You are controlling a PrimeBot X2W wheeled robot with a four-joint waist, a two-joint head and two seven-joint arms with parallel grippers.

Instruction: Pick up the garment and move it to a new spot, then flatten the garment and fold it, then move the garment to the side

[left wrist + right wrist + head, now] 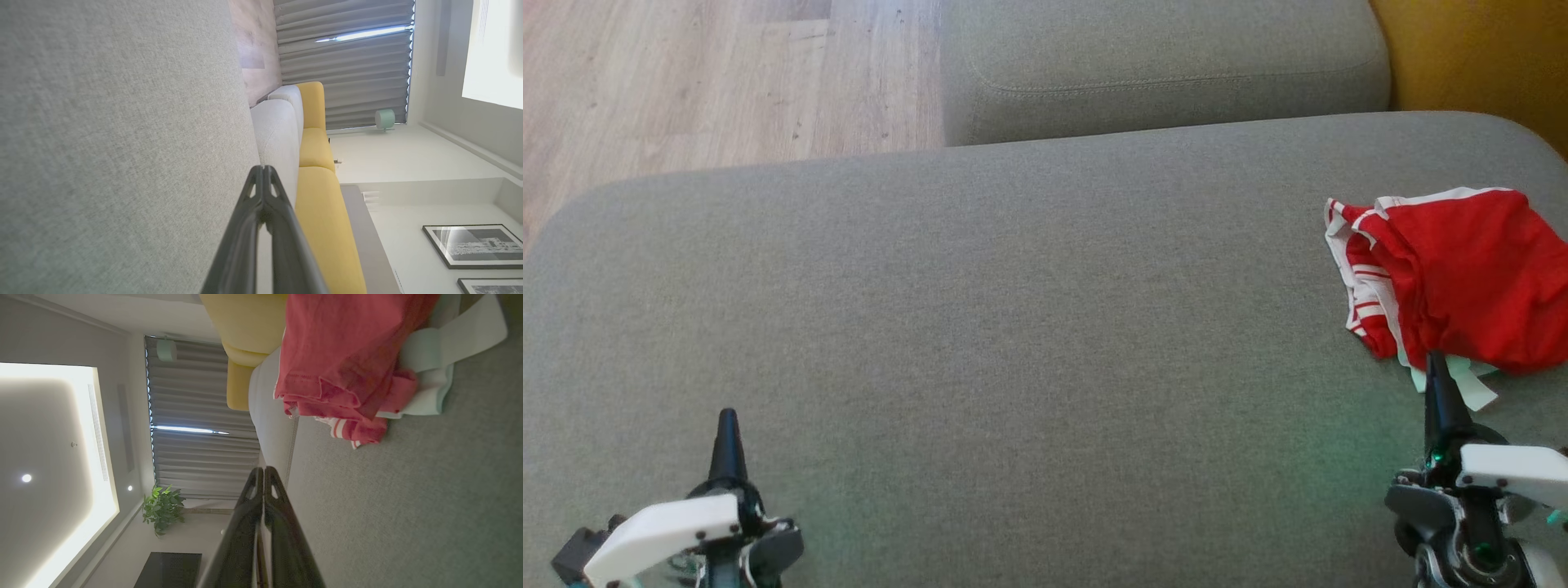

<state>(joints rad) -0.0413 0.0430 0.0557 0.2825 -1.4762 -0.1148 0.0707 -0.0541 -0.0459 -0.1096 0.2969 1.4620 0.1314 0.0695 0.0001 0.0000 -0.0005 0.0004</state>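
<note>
Garment (1462, 269): one red piece with white stripes and a pale mint-white strip, lying crumpled at the right end of the grey seat cushion (1013, 327), partly cut off by the right edge of the head view.
Right gripper (1435, 363): at the lower right of the head view, its jaws pressed tight together with nothing between them.
Garment against right jaws: in the head view the tip overlaps the pale strip at the garment's near edge. The right wrist view shows the closed tips (263, 469) short of the cloth (347, 355), with bare cushion between them.
Left gripper (726, 425): at the lower left over bare cushion, jaws closed flat on each other and empty, as the left wrist view (262, 168) also shows.
Garment against left jaws: well apart, at opposite ends of the cushion.
Count, garments: one.
Count, grippers: two.
Count, grey cushions: two, the wide seat and a second cushion (1160, 65) beyond it.
Surroundings: wooden floor (686, 82) at the upper left, one yellow sofa (318, 196), one potted plant (162, 508), two framed pictures (476, 245) on the wall.
</note>
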